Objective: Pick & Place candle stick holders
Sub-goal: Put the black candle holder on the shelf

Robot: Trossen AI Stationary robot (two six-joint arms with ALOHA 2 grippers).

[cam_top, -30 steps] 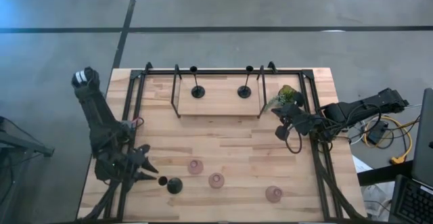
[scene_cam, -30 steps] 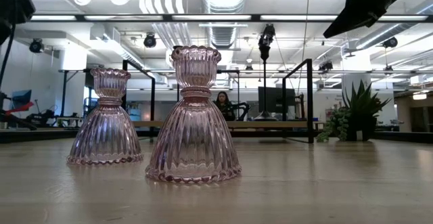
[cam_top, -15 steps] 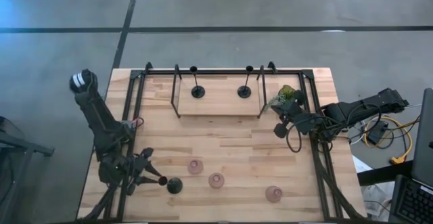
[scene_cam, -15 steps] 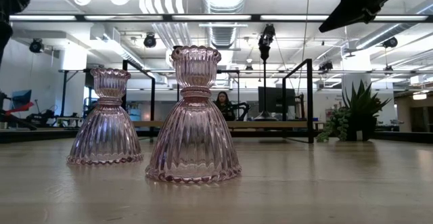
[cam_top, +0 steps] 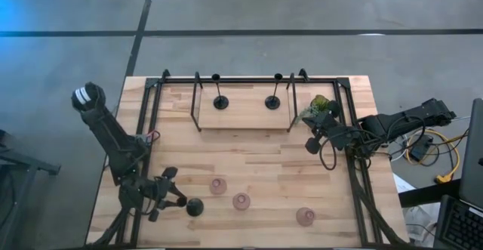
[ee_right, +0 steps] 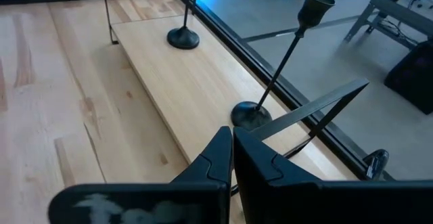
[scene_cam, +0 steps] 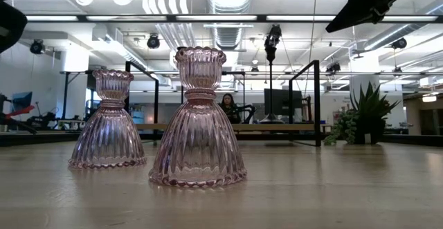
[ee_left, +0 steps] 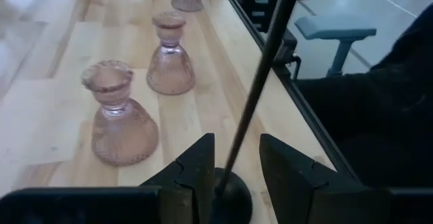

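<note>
- The top of the black holder (ee_left: 233, 183) at the left gripper (ee_left: 230, 176) is cut off in the left wrist view: only the stem and part of the round base show. In the high view it appears as a dark round cup and base at lower left of the frame (cam_top: 195, 207).
- Left gripper, lower left of the high view (cam_top: 170, 197): fingers part open, standing either side of that stem (contact with the stem cannot be made out).
- Right gripper (ee_right: 232, 158), at the right of the high view (cam_top: 313, 146): fingers pressed together, holding nothing.
- The low view cuts off both arms; only dark shapes show at its upper corners.
- Two further black holders (cam_top: 219, 101) (cam_top: 272, 101) stand inside the black rack frame (cam_top: 198, 103) at upper centre, thin stems on round bases; the right wrist view shows the small cup (ee_right: 318, 1) on one.
- Three pink glass holders (cam_top: 218, 185) (cam_top: 241, 201) (cam_top: 305, 217) lie across the lower centre of the table (cam_top: 249, 152), well apart, ribbed and bell-shaped.
- The low view shows only two pink holders (scene_cam: 199, 118) (scene_cam: 108, 122).
- A small green plant (cam_top: 321, 106) sits just beside the right gripper.
</note>
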